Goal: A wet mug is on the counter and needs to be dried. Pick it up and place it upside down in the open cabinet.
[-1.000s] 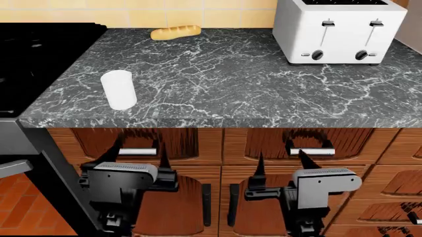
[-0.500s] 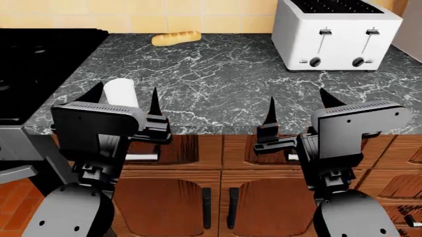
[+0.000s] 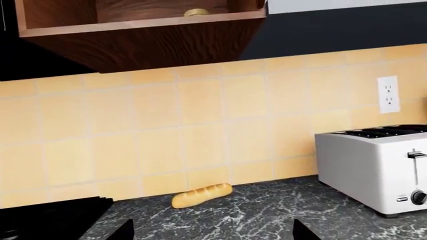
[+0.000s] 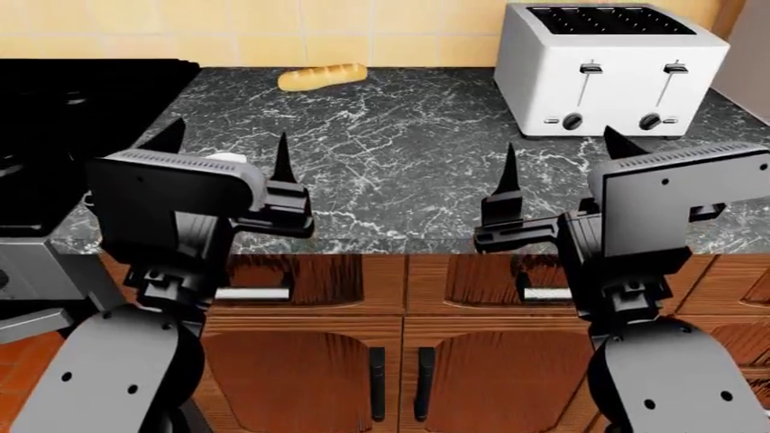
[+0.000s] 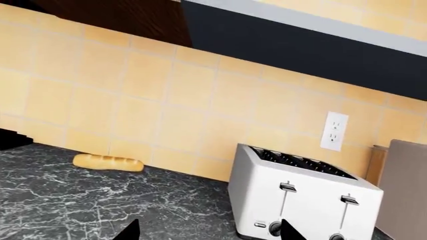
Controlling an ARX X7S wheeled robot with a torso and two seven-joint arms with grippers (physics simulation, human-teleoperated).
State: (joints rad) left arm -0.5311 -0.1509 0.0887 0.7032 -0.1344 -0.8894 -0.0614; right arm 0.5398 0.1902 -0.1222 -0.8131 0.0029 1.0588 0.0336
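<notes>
Head view: nearest the camera, both arms are raised in front of the wooden drawer fronts, at about the level of the worktop's front edge. The left hand (image 4: 223, 153) has its two pointed fingers spread wide and holds nothing; the right hand (image 4: 560, 167) is likewise spread and empty.

Just beyond the left hand, the mug (image 4: 225, 158) is almost wholly hidden: only a sliver of its white top shows over the hand's black body, so I cannot tell whether it is between the fingers or merely behind them. It stands near the front left part of the worktop (image 4: 398, 135), close to the black stovetop (image 4: 72, 108).

Farther back, a bread roll (image 4: 320, 77) lies by the tiled wall, and the white toaster (image 4: 611, 68) sits at the rear right, well apart from the mug.

In the left wrist view, the open cabinet (image 3: 140, 25) hangs above the backsplash, its shelf seen from below.

The step in hand looks like the approach to the grasp; the mug has not been lifted. The next move calls for bringing the left hand forward around the mug's body, pressing the fingers onto it, lifting, turning it rim down, and then a long reach up to the cabinet shelf.
</notes>
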